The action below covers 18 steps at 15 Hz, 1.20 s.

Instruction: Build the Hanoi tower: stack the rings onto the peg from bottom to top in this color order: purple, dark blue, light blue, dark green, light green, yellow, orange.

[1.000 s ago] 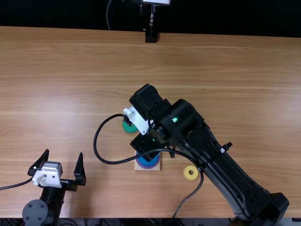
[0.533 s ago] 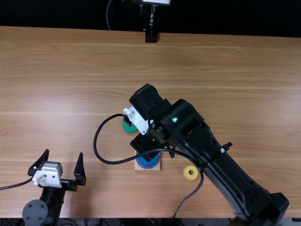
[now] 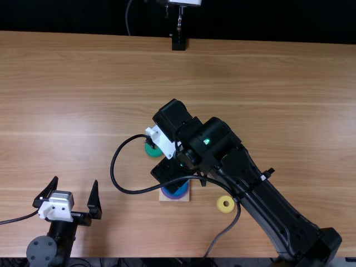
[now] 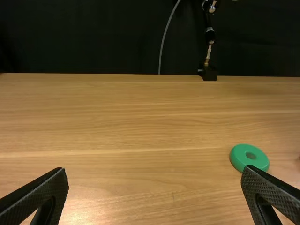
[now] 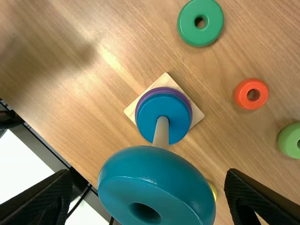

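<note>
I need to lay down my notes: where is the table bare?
Beyond the right arm, toward the far table edge, and between left arm and peg base. It's crowded around that base, with the dark green ring, orange ring, light green ring and yellow ring nearby.

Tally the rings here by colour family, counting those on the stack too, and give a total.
Blue: 2, stacked one and one above it
Green: 2, dark and light
Purple: 1
Orange: 1
Yellow: 1
Total: 7
</note>
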Each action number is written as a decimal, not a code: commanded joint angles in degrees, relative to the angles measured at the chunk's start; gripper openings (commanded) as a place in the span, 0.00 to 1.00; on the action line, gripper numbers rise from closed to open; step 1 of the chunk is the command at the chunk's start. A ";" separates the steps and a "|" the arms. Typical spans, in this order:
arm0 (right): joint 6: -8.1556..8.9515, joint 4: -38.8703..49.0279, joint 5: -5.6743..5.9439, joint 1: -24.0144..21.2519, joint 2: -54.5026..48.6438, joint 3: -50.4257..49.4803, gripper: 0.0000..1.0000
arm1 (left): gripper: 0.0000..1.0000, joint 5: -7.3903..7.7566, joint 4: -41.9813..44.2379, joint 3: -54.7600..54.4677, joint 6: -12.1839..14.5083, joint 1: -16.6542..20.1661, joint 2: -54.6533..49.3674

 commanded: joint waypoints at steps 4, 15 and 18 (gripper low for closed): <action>0.21 0.67 -0.26 0.58 0.24 0.14 1.00 | 1.00 0.87 -0.30 -2.50 0.61 -0.03 -0.67; -0.10 11.32 17.36 1.28 -0.29 4.36 0.00 | 1.00 0.87 -0.40 -2.50 0.61 -0.11 -0.67; 0.00 10.69 17.04 1.46 -0.20 6.73 0.00 | 1.00 0.87 -0.30 -2.50 0.61 -0.11 -0.67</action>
